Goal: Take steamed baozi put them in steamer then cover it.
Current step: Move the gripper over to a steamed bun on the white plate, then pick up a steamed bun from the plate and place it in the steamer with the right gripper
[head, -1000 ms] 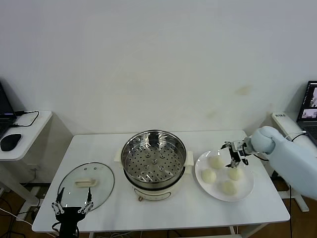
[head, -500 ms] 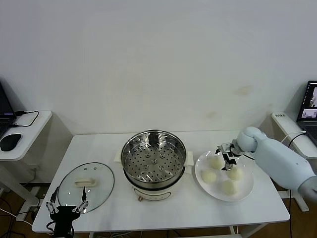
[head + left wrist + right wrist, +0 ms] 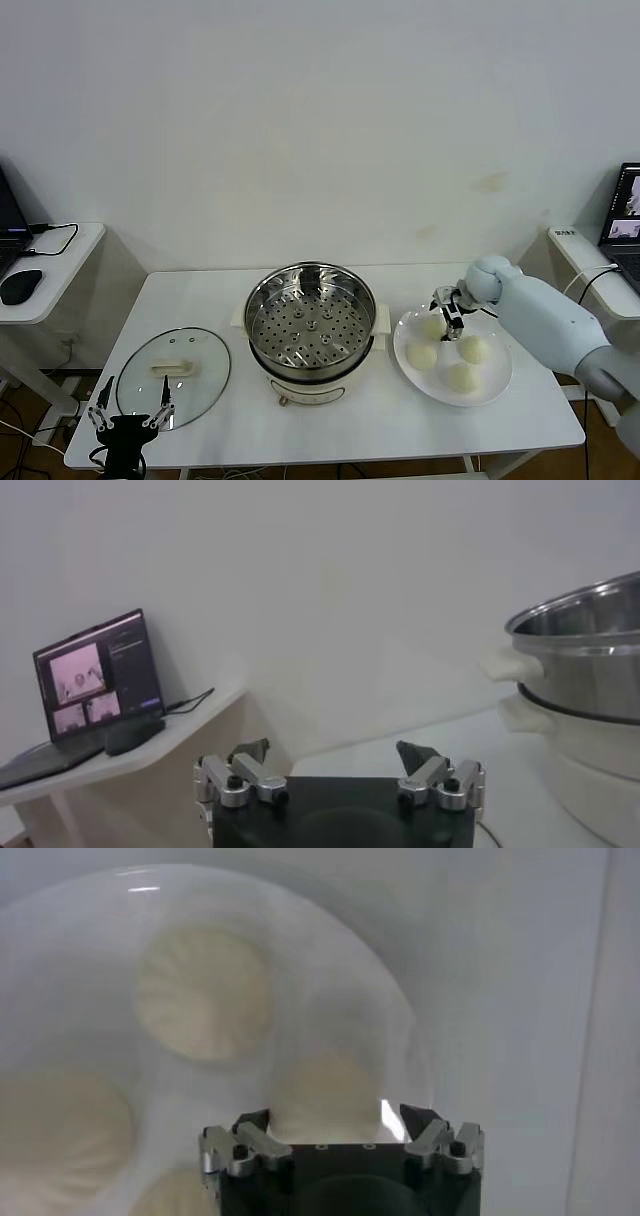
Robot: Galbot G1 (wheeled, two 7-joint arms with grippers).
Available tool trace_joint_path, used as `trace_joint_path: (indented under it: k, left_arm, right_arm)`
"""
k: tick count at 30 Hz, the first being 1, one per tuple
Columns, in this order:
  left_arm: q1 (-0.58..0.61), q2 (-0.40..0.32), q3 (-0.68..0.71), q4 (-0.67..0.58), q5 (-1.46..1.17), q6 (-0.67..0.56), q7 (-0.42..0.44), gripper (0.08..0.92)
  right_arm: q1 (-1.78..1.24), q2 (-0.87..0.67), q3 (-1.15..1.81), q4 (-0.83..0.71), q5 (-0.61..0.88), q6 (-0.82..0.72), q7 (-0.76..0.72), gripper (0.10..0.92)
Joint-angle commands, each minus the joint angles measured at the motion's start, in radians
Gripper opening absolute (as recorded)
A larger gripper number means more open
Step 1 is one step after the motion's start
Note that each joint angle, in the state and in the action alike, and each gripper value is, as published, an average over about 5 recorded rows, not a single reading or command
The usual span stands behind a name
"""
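Observation:
Four cream-white baozi lie on a white plate [image 3: 432, 386] right of the steamer [image 3: 310, 325], a shiny perforated basket on a cream pot base. My right gripper [image 3: 447, 318] is open and hovers low over the plate's far side, right at the far baozi [image 3: 433, 326]. In the right wrist view its open gripper [image 3: 335, 1118] frames that baozi [image 3: 325, 1083], with the jaws apart on either side; another baozi [image 3: 203, 993] lies beyond. My left gripper [image 3: 130, 415] is open and empty at the table's front left corner. The steamer basket is empty.
The round glass lid [image 3: 172, 372] with a cream handle lies flat on the table left of the steamer, just beyond my left gripper. A side desk [image 3: 40, 270] with a mouse and laptop stands at the left. The left wrist view shows the steamer's side [image 3: 585, 630].
My right gripper has moved left across the plate, from the right-hand baozi to the far one. My left gripper has moved slightly left at the table's front edge.

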Motion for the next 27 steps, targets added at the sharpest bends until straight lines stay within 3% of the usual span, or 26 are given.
trace_joint_path:
  k: [1, 8, 20, 27]
  left_arm:
    - [0.0, 0.0, -0.001, 0.0, -0.001, 0.001, 0.0, 0.823]
    - [-0.001, 0.003, -0.004, -0.001, -0.004, 0.001, -0.001, 0.823]
    - [-0.009, 0.019, -0.003, -0.005, -0.016, 0.004, -0.001, 0.823]
    - [-0.021, 0.031, 0.004, -0.011, -0.031, 0.008, 0.0, 0.823]
  right_arm:
    - [0.007, 0.015, -0.012, -0.021, -0.002, -0.001, -0.007, 0.706]
    - [0.029, -0.032, -0.041, 0.038, 0.034, -0.007, -0.022, 0.663]
    - [0.263, -0.229, -0.167, 0.315, 0.252, -0.058, -0.047, 0.653]
    - [0.474, -0.207, -0.287, 0.388, 0.389, -0.079, -0.043, 0.653]
